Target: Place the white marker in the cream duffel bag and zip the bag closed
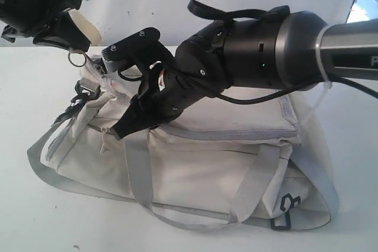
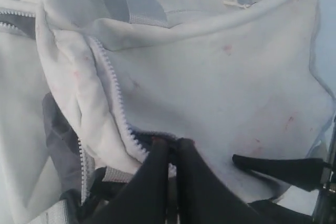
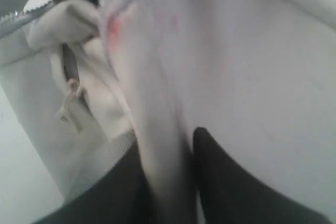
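Well, the bag [image 1: 224,163] lies on the white table [image 1: 336,228] with its long axis running across the exterior view. The logo [image 1: 286,205] end points right and the open zip end points left, lifted a little. The marker is out of sight.

The left gripper [image 2: 169,142] has its jaws pressed together on the bag's edge, right at the zip teeth [image 2: 113,87], and holds that corner up. The right gripper [image 1: 123,129] reaches across the middle and down onto the top of the bag. Its jaws stand partly apart with a ridge of cloth between them. I cannot tell whether they pinch it or only touch it.

Grey handles [image 1: 139,175] drape down the near side, and a black clip [image 1: 80,91] hangs at the left end.
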